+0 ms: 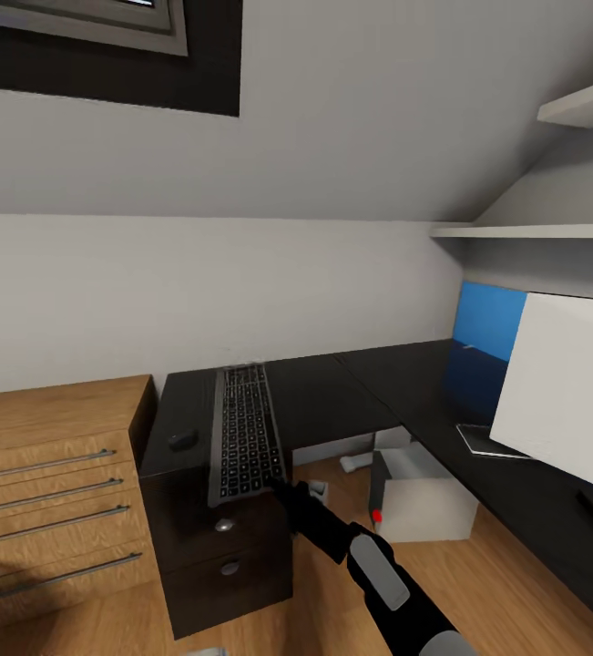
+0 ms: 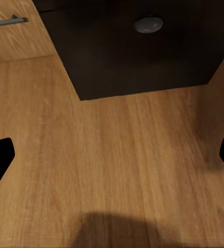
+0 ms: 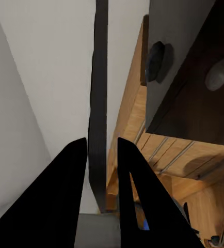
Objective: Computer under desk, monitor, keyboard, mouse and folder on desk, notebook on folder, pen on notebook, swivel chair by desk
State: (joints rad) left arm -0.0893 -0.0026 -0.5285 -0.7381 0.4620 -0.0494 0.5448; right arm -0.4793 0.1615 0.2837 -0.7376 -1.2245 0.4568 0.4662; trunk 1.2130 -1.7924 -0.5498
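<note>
1. Gripping the near short edge of the slim grey keyboard with dark keys (image 1: 244, 432), the right gripper (image 1: 276, 483) has its two black fingers (image 3: 65, 191) clamped on either side of the thin board (image 3: 98, 103).
2. Keyboard's long axis runs from the desk's front edge toward the back wall; its near end overhangs the edge of the glossy black L-shaped desk (image 1: 332, 401), above the black drawers with round silver knobs (image 1: 226, 525).
3. Small dark mouse (image 1: 183, 440) lies on the desk just beside the keyboard.
4. Light grey tower computer with a red dot (image 1: 422, 501) stands on the floor under the desk.
5. White-backed monitor (image 1: 565, 387) stands on the desk's right wing.
6. Left gripper (image 2: 112, 160) is spread open above the wooden floor (image 2: 117, 170).
</note>
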